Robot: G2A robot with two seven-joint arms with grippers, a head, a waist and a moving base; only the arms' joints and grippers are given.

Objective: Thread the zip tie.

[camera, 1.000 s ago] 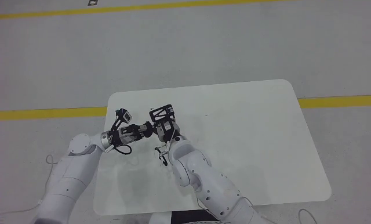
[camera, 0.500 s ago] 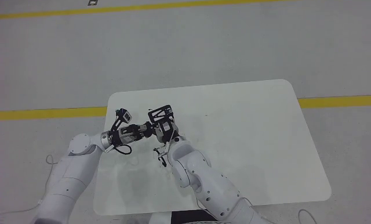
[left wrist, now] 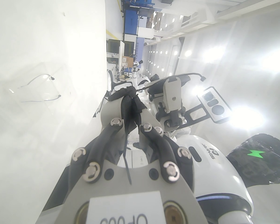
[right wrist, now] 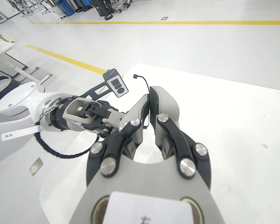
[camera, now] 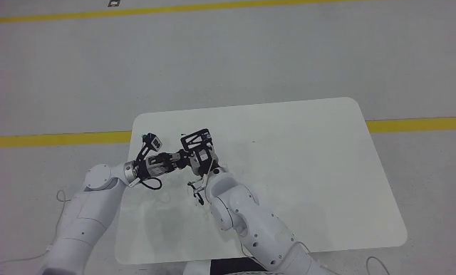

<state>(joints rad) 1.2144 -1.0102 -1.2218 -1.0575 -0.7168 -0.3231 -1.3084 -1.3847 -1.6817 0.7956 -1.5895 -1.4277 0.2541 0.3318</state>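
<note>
My left claw [left wrist: 128, 102] and right claw [right wrist: 150, 101] stay clamped on the thin black plastic zip tie [right wrist: 145, 80]. Hardly anything has shifted, so I judge it still unthreaded.

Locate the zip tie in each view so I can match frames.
Top view: too thin to pick out; look between left gripper and right gripper.
Left wrist view: zip tie, black strap trailing back between the left gripper's fingers.
Right wrist view: thin black strand pinched in the right gripper, curling above it.
Shared landmark: white table.
</note>
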